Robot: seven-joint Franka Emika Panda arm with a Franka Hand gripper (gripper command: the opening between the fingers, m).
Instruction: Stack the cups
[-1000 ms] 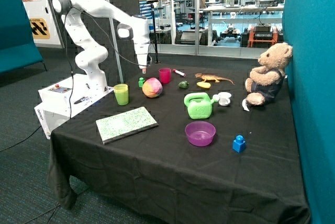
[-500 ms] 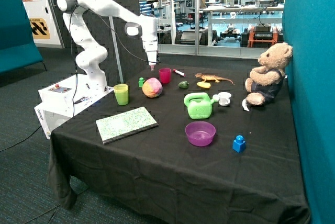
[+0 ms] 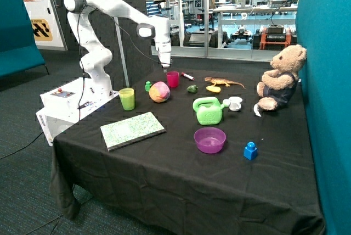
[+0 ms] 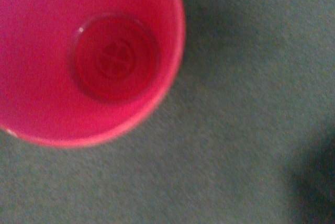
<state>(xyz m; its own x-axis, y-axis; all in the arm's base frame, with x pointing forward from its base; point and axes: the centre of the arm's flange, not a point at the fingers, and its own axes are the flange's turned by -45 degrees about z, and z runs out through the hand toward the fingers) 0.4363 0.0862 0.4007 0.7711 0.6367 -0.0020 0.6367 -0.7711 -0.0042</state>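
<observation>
The magenta-pink cup [image 3: 173, 79] stands upright near the back of the black table [image 3: 164, 163], beside the multicoloured ball [image 3: 159, 91]. My gripper [image 3: 166, 68] hangs just above its rim, a little to the ball's side. In the wrist view the pink cup [image 4: 89, 56] is seen straight down from above, empty, and cut off at the picture's edge. The translucent green cup [image 3: 127, 99] stands apart by the table edge nearest the robot base, and its rim looks yellowish. No part of the gripper shows in the wrist view.
Around the pink cup are a small green block [image 3: 148, 86], a marker [image 3: 188, 76], a toy lizard [image 3: 225, 82] and a dark green piece [image 3: 192, 88]. Nearer the front are a green watering can [image 3: 208, 111], a purple bowl [image 3: 210, 139], a book [image 3: 132, 130], a blue block [image 3: 250, 151] and a teddy bear [image 3: 281, 78].
The arm has swung to the right, carrying the gripper from above the small green block to just over the pink cup. No object has moved.
</observation>
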